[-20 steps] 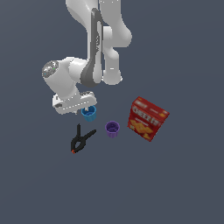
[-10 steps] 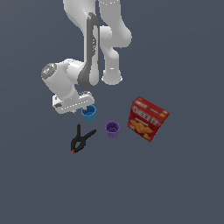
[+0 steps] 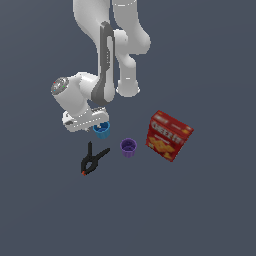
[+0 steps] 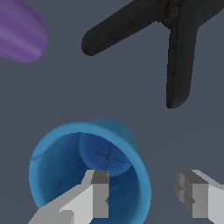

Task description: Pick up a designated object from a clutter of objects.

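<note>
Blue cup stands upright on the grey tabletop in the exterior view, none of whose edges or corners show, so it can only be placed by its neighbours: just beside the purple cup, with the clamp near and the box further off toward the exterior view's right. The white arm's hand sits right over the blue cup and hides its gripper; from here the opening cannot be told.

The wrist view settles it — the gripper is open and holds nothing. One finger shows over the cup's mouth, seemingly inside the rim; the other stands outside the wall, so the near wall of the blue cup lies between the jaws. The clamp and the purple cup lie clear of both fingers.

The step in hand looks like the final descent onto the cup, grasp not yet made. The next move likely calls for a little more lowering, then closing on the wall squarely — the tapered, ribbed side could slip — before lifting.

Count: one blue cup, one purple cup, one clamp, one box, one arm.
</note>
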Controlling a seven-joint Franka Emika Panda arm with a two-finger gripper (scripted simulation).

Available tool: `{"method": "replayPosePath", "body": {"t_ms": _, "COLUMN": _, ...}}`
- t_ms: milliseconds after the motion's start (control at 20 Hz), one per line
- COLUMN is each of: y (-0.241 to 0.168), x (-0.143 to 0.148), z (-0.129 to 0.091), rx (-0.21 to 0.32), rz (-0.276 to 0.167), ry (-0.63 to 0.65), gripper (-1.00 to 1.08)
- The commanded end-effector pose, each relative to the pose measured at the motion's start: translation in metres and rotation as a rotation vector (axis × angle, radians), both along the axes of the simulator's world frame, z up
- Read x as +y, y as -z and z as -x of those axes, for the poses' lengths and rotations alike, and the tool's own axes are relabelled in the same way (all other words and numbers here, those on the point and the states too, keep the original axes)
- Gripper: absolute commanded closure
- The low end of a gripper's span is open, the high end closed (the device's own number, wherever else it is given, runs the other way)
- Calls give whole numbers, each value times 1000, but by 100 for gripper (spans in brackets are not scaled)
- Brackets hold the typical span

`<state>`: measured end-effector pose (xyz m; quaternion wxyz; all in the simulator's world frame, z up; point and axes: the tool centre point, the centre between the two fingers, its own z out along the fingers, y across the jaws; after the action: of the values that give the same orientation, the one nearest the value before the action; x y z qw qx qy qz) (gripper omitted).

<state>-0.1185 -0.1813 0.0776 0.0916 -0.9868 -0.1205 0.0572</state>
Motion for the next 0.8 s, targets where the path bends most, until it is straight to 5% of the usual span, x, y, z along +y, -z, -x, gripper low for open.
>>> {"method": "replayPosePath", "body": {"t_ms": 0, "y": 6, "x": 1, "z": 1, "rx": 0, "rz": 1, "ry": 0, "gripper": -20}}
{"method": "replayPosePath", "body": {"t_ms": 100, "y": 7, "x": 1, "z": 2, "rx": 0, "rz": 1, "ry": 0, "gripper": -20}}
{"method": "replayPosePath", "body": {"t_ms": 150, "y": 7, "x": 1, "z": 2, "rx": 0, "rz": 1, "ry": 0, "gripper": 108}}
{"method": "replayPosePath", "body": {"t_ms": 750, "y": 5, "x": 1, "z": 1, "rx": -2, "rz": 1, "ry": 0, "gripper": 108}}
